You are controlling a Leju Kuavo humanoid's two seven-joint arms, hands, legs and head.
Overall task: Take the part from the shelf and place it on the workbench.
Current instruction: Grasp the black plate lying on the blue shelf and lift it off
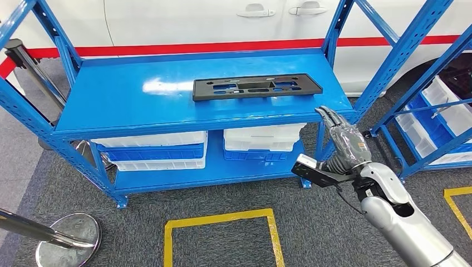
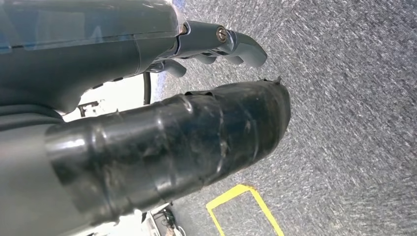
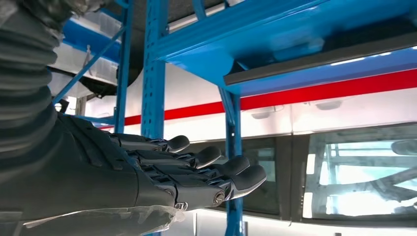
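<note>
The part (image 1: 256, 87) is a long flat black plastic panel with cut-outs, lying on the top deck of the blue shelf (image 1: 111, 100), right of centre. My right hand (image 1: 345, 146) is raised in front of the shelf's right front corner, just below and right of the part, not touching it. Its fingers (image 3: 196, 167) are stretched out and apart, holding nothing. In the right wrist view the part's dark edge (image 3: 314, 61) lies beyond the fingertips. My left hand (image 2: 211, 49) hangs over the grey carpet with its fingers loosely extended and nothing in it.
White and blue bins (image 1: 150, 150) (image 1: 261, 142) stand in two stacks on the shelf's lower deck. A second blue rack with bins (image 1: 439, 117) stands to the right. A white car (image 1: 195, 22) is behind. A chrome stanchion base (image 1: 69, 233) and yellow floor tape (image 1: 222, 219) lie in front.
</note>
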